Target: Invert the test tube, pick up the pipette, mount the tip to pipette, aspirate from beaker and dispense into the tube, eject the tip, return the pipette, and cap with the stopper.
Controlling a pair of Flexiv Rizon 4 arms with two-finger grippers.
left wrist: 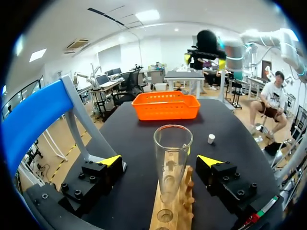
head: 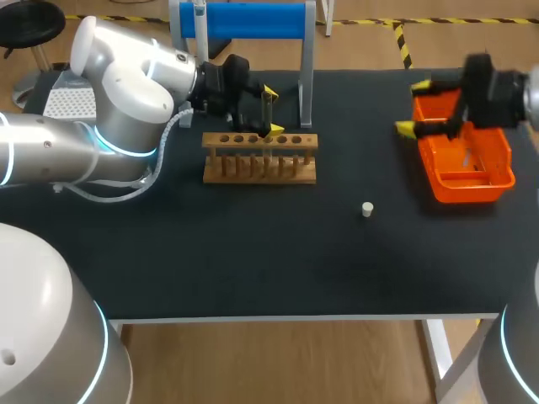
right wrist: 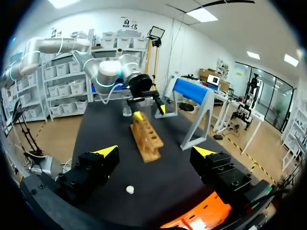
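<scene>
A clear test tube (left wrist: 171, 158) stands mouth-up in the wooden rack (head: 259, 157), at its far row. My left gripper (head: 272, 110) straddles the tube, open; a gap shows between the glass and each yellow-tipped finger (left wrist: 111, 161). From the right wrist the same rack (right wrist: 147, 140) lies ahead, with my left gripper (right wrist: 149, 108) at its far end. My right gripper (head: 412, 107) hangs open and empty over the near-left corner of the orange basket (head: 497, 180). A small white stopper (head: 367, 209) lies on the black table, between rack and basket.
A blue-topped stand on metal legs (head: 253, 20) rises behind the rack, with a pale object hanging at its left end. A small clear vessel (right wrist: 126, 111) seems to sit beyond the rack, near my left arm. The table's front edge (head: 278, 318) runs below.
</scene>
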